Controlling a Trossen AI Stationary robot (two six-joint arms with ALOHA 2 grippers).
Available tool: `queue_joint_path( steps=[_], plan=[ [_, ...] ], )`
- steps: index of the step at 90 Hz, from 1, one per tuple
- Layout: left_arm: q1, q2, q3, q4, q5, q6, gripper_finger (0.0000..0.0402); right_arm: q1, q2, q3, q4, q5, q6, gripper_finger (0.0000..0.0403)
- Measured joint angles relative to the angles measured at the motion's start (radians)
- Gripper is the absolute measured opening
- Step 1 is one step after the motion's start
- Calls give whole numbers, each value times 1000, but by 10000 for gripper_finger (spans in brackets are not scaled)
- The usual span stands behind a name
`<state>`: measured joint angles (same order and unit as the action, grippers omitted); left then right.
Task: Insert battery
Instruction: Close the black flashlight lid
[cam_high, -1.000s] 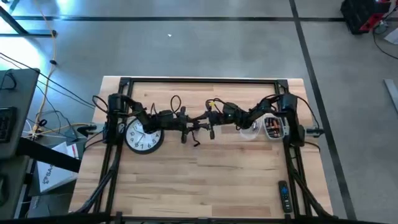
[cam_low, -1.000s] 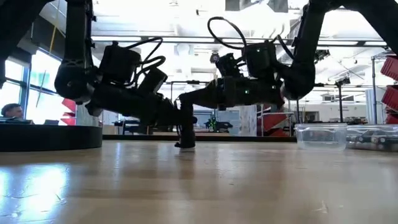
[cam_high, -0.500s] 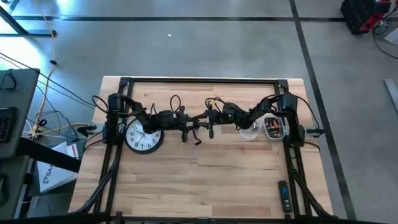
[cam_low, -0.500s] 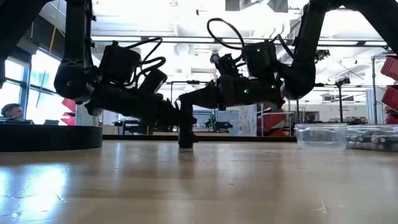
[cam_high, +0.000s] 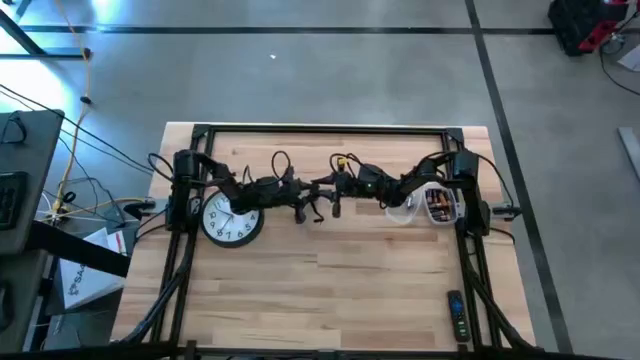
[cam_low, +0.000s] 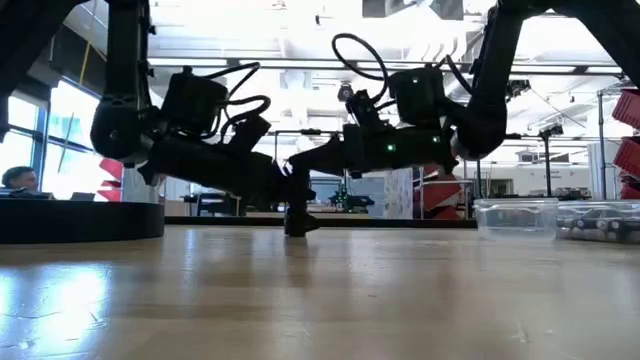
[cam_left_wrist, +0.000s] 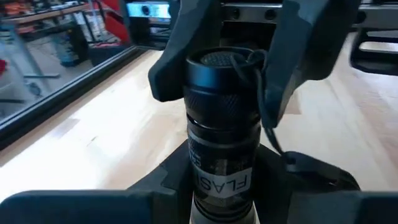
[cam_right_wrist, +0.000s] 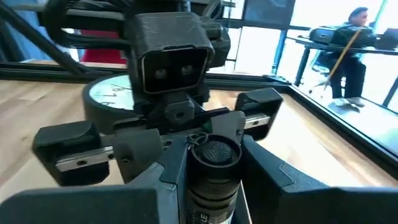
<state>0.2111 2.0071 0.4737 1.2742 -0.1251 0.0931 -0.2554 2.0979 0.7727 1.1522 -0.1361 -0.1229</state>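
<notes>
Both hands are meeting mid-desk over a black flashlight, standing upright on its end. Left hand is clamping its lower body; right hand is clamping the cap end. Wall clock is lying beside the left arm.

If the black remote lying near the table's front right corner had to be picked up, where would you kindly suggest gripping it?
I would take the slim black remote control across its narrow width at mid-length, coming straight down from above. It lies flat on the wooden table with bare wood along its left side only, so that looks the easiest hold.
</notes>
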Motion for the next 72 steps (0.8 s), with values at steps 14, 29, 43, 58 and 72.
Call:
queue_joint_path(
  steps=[14, 29, 43, 58, 72],
  plan=[
    [0, 1, 7, -4, -47, 1, 97, 0, 0, 0, 0, 48, 14, 81],
    [-2, 1, 9, -4, -124, 21, 97, 0, 0, 1, 0, 100, 23, 81],
    [-21, 2, 39, -31, -218, 62, 97, 1, 0, 1, -1, 155, 44, 81],
    [-60, 0, 106, -146, -369, 142, 97, 0, 1, -3, 0, 209, 91, 81],
    [-96, 2, 128, -183, -483, 242, 97, 1, 3, -3, 0, 234, 173, 81]
  ],
)
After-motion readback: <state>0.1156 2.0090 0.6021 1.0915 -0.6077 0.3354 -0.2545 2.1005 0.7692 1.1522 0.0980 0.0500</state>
